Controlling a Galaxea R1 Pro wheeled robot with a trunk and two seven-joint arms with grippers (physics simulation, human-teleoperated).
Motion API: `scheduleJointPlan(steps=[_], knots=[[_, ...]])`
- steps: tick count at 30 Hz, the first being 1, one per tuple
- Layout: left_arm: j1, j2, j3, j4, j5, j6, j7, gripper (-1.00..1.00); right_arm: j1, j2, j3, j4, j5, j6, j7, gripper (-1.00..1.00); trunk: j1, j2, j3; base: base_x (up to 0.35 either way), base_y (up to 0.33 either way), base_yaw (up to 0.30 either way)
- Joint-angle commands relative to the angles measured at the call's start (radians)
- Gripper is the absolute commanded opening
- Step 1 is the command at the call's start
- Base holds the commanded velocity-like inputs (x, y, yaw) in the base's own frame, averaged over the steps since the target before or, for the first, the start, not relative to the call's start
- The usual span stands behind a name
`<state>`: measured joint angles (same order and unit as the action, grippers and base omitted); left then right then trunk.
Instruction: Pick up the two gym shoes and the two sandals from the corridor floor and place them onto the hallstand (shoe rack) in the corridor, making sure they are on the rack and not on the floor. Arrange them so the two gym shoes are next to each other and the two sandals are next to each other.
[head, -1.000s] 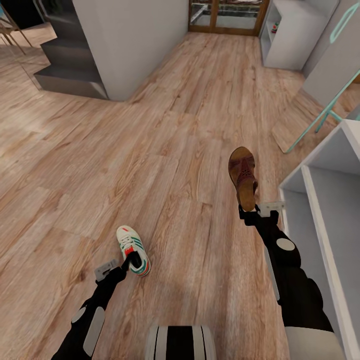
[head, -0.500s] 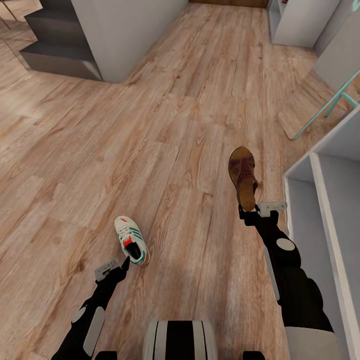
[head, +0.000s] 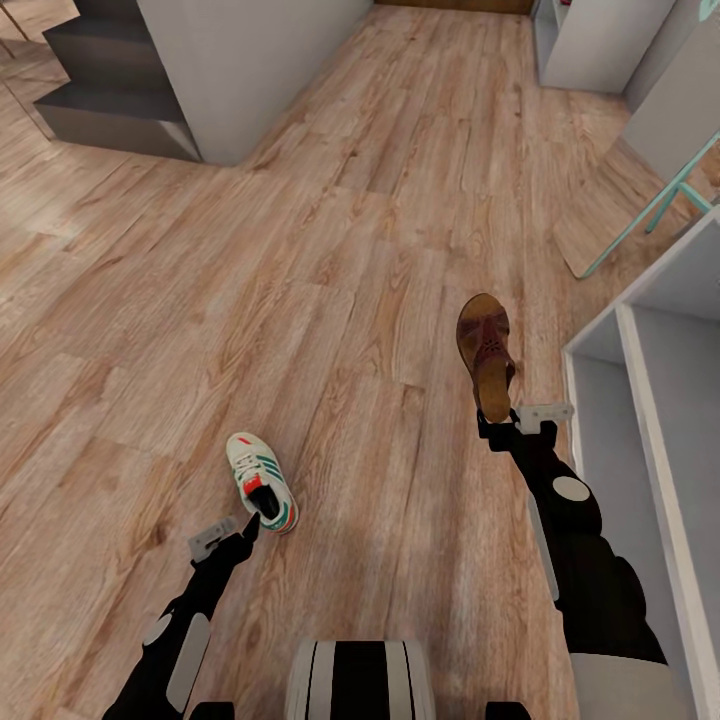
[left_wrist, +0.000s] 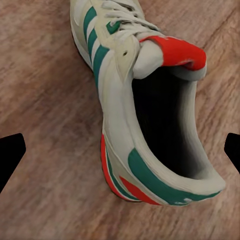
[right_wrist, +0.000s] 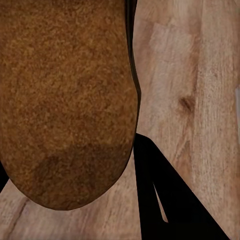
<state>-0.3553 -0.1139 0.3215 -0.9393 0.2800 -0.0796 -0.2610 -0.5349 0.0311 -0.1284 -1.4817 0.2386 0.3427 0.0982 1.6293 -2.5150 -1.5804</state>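
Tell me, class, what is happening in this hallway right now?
A two-armed robot is tidying shoes. Its right gripper holds a brown sandal by the heel, above the wood floor. Its left gripper is open, its fingers either side of a white gym shoe with green stripes that lies on the floor, not yet grasped. A pale shelf unit stands at the robot's right, and nothing can be seen on the part in view.

R gripper (head: 497, 418) clamps sandal (head: 486, 355) by heel above corridor floor (head: 330, 280); gym shoe (head: 260, 482) lies just ahead of L gripper (head: 250, 527); hallstand (head: 650, 400) at right.
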Motion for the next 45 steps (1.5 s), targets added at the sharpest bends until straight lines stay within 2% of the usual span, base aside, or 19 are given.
scheduleJointPlan(steps=[1,39,41,45], knots=[[-0.001,-0.001,0.004,0.001,0.008,0.001,-0.009,1.00,0.000,0.001,-0.003,-0.002,0.007,0.005,0.009,-1.00,0.000,0.000,-0.001,0.058,-0.083,-0.004],[-0.001,0.000,0.005,0.000,0.009,0.001,-0.009,1.00,0.000,0.001,-0.004,-0.002,0.007,0.003,0.009,-1.00,0.000,0.000,-0.001,0.056,-0.021,0.000],[0.002,0.009,0.002,0.000,0.001,0.005,-0.007,1.00,-0.005,0.002,0.007,-0.003,0.006,0.005,0.009,-1.00,0.000,0.000,-0.001,0.000,0.000,0.000],[0.002,0.009,-0.001,-0.004,0.001,0.004,-0.006,1.00,-0.006,0.003,0.008,-0.002,0.005,0.005,0.009,-1.00,0.000,0.000,-0.001,0.000,0.000,0.000]])
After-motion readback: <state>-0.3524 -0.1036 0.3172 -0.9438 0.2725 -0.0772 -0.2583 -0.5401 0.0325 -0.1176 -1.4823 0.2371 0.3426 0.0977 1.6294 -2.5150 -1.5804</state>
